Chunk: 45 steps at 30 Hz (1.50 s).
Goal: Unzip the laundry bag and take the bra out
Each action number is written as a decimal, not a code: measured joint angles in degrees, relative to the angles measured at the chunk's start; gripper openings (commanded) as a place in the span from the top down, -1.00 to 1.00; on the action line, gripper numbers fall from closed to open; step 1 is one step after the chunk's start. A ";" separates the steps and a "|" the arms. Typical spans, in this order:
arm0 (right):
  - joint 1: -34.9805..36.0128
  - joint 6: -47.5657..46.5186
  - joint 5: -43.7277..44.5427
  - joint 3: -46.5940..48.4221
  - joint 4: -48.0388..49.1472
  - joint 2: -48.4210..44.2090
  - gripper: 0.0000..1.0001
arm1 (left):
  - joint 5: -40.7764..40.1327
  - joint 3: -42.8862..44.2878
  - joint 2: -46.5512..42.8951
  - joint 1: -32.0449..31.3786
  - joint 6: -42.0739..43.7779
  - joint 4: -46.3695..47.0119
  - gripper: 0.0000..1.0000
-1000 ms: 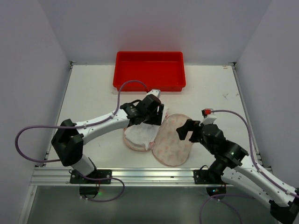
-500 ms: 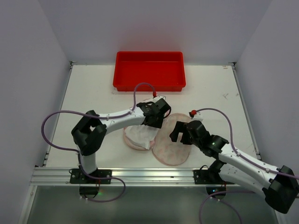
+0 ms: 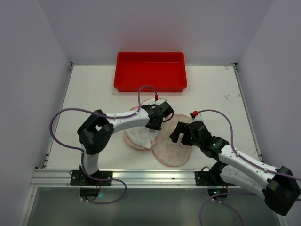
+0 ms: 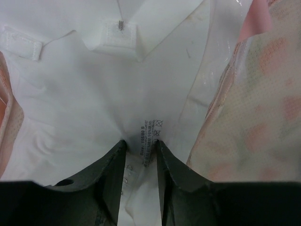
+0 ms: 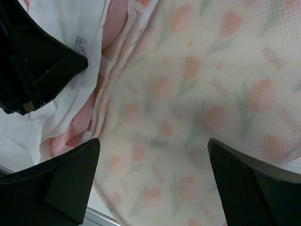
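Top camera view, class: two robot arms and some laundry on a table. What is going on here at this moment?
The left gripper is partly open at the white fabric of the bra, not yet pinching it near its care label. The right gripper is open, its jaws wide apart just above the patterned laundry bag. The bag lies open on the table, with the bra exposed but not yet lifted clear.
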 measured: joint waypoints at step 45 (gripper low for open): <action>-1.27 -0.48 -4.28 -3.76 3.43 -11.80 -0.97 | -7.39 35.85 -10.78 5.62 11.61 -14.29 1.00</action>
